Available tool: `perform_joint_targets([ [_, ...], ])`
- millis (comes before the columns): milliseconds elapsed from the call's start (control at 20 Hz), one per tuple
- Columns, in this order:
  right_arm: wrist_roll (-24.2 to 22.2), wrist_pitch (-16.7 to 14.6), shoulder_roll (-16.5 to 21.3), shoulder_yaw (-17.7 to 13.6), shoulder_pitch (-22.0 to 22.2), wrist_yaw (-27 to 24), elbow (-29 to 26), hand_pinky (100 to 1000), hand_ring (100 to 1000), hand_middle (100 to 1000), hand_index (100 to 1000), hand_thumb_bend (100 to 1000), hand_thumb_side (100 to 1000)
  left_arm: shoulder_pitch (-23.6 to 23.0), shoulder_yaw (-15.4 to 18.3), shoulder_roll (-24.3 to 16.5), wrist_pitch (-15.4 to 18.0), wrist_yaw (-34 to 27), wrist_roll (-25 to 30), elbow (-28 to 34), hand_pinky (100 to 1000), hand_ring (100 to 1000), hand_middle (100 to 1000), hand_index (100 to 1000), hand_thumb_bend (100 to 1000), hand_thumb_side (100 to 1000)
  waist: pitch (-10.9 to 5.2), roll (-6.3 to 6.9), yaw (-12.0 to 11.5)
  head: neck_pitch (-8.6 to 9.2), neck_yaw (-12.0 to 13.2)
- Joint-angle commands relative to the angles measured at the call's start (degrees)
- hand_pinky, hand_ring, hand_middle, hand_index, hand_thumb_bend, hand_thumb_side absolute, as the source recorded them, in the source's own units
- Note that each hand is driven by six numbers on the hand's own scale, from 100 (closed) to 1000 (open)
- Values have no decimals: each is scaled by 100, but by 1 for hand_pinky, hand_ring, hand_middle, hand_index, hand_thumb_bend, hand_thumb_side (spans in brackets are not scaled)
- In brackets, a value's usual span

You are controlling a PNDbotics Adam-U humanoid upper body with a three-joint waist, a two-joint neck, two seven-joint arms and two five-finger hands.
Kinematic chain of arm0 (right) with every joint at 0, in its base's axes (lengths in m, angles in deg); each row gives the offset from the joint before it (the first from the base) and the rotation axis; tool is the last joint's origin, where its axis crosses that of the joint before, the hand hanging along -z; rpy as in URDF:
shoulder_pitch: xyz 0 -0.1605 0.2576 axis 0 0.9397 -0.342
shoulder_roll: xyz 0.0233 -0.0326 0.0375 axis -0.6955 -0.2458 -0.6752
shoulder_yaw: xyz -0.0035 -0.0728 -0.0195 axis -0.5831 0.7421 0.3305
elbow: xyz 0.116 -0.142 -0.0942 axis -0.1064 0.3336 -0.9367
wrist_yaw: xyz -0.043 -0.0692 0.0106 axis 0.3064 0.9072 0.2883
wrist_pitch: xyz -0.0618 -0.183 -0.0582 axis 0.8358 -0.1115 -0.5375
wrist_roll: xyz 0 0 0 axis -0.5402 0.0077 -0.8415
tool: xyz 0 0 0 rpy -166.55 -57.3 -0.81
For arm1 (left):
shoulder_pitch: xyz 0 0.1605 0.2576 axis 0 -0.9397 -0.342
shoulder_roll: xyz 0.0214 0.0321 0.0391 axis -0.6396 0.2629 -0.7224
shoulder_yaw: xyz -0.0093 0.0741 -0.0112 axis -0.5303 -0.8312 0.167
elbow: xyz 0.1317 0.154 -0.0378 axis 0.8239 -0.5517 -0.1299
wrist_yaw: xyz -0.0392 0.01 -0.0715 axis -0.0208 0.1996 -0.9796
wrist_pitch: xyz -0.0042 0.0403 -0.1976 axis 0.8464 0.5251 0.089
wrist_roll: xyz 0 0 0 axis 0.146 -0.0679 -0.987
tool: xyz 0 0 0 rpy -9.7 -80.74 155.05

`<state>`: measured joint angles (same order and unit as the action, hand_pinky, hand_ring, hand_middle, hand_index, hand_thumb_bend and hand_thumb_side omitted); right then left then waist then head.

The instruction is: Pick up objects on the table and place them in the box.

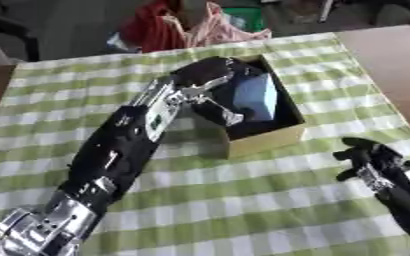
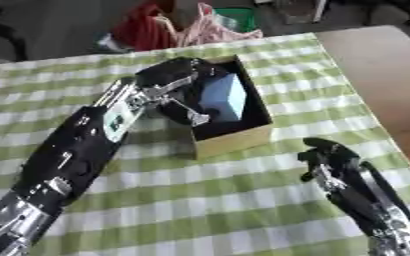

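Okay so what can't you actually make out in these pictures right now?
- Left robot hand: blurred over the box in both eye views; whether its fingers grip the pale blue object is unclear.
- Box floor: hidden by that hand and shadow.
- Right robot hand: finger pose unclear.

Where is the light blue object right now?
The light blue object sits inside the open cardboard box, upper centre of both eye views, with a gap to its right wall. The left hand reaches over the box's left rim beside it.
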<state>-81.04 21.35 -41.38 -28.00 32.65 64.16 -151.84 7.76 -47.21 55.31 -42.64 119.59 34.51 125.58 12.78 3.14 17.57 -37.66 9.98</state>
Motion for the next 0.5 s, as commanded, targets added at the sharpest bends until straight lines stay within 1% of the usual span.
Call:
perform_joint_targets([
  [50,1,-11,43,-22,-36,-26,-65,572,797,616,835,100,536,98,-42,-103,21,-175,87,179,867,845,912,936,405,662,-111,-44,-14,38,-2],
  [350,3,-14,45,-30,-26,-34,-63,573,797,617,835,100,535,81,-84,-152,-51,-381,299,318,881,854,930,946,396,686,-138,-67,-63,38,-19],
  [500,8,-16,47,-37,-17,-37,-63,572,797,617,835,100,534,69,-87,-166,-83,-462,321,360,881,853,929,948,388,681,-150,-84,-84,36,-23],
])
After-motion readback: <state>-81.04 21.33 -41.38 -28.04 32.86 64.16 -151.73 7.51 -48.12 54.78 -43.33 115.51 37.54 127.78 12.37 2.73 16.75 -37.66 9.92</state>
